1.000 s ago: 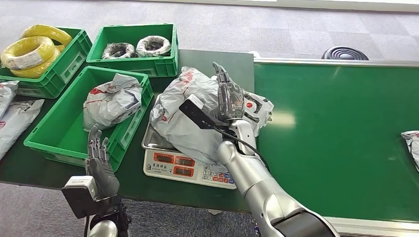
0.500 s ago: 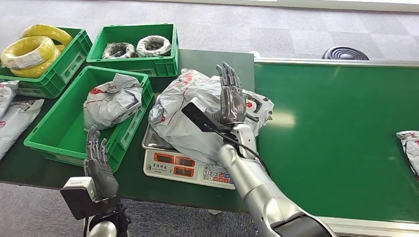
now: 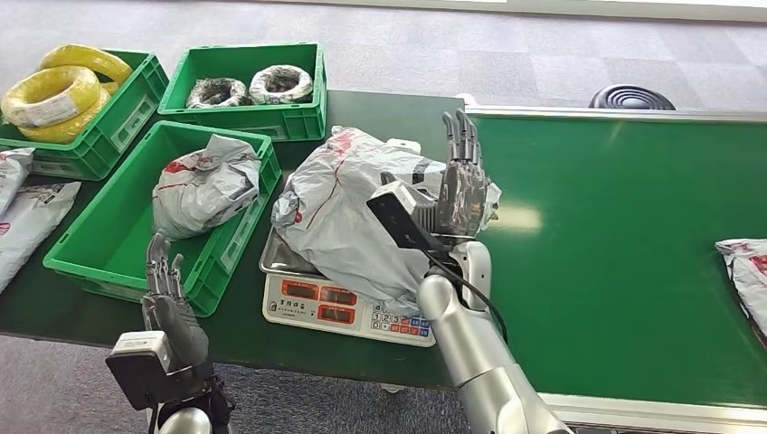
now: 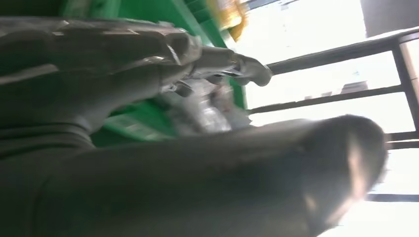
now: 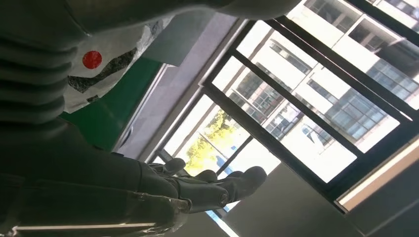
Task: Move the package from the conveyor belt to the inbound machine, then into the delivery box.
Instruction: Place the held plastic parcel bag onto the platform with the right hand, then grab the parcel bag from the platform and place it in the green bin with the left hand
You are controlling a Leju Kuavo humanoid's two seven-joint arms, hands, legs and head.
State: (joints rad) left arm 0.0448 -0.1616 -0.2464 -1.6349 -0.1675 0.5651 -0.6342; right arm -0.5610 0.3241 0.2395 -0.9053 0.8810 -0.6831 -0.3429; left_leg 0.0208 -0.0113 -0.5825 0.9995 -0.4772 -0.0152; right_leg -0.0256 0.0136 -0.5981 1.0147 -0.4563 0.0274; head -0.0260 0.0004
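— On the scale, is that where the package is sitting?

— Yes. It is lying across the pan, slumping past the pan's rim on both sides, with its long axis running roughly from the near left up toward the conveyor belt on the right.

— Which hand is nearer?

— The right hand, clearly. It is standing upright just beside the package's belt-side end, fingers spread and pointing up, gripping nothing. Whether the palm is actually touching the wrapper, I cannot tell. The package is lying to that hand's left.

— And the left hand?

— It is hovering low at the table's near edge, fingers apart, holding nothing, just in front of the delivery box. The package is lying up and to its right, with the box's near corner between them.

— What room is there for the move?

— The box is sitting just left of the scale, and another wrapped parcel is already taking up its far half, so I judge the near half to be the open space. The box wall facing the scale is the edge to clear. On the right, the belt is offering wide bare green, apart from another parcel at the far right edge.
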